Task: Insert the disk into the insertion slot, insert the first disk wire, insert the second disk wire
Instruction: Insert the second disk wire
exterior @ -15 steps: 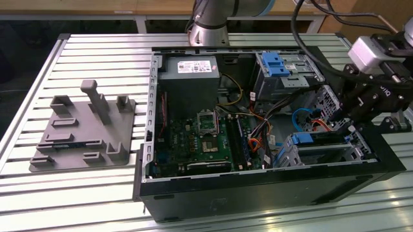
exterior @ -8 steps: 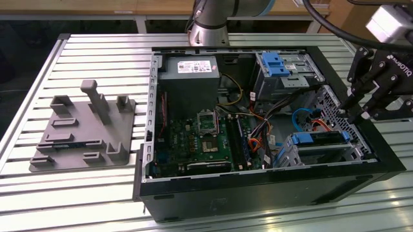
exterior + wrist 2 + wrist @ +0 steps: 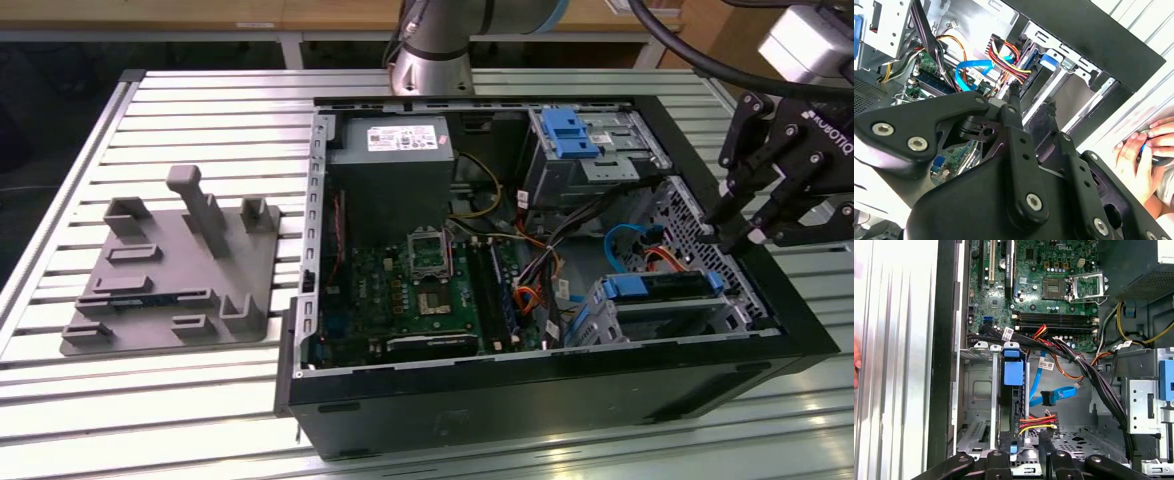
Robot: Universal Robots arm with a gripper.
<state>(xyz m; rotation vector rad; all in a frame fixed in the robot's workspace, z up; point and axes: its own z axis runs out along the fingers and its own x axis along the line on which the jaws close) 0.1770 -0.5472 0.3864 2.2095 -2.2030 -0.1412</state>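
Sitting in the slot (image 3: 674, 315) at the lower right of the exterior view, the disk (image 3: 667, 284) stands on its narrow edge inside the open computer case (image 3: 534, 385) on the slatted tabletop (image 3: 160, 410). Its long axis runs across the frame, and its blue end is turned toward the circuit board (image 3: 414, 290). The tool (image 3: 745, 238) hangs up and to the right of the disk in that frame, by the case's right-hand wall, with its fingers apart and gripping nothing. The disk thus lies down and to the frame's left of the tool. In the first wrist view, a blue data cable (image 3: 1051, 395) and a red, yellow and black power lead (image 3: 1038, 421) hang just beside the disk, and both plugs look loose. In the second wrist view, a person's hand (image 3: 1141, 150) rests outside the case.
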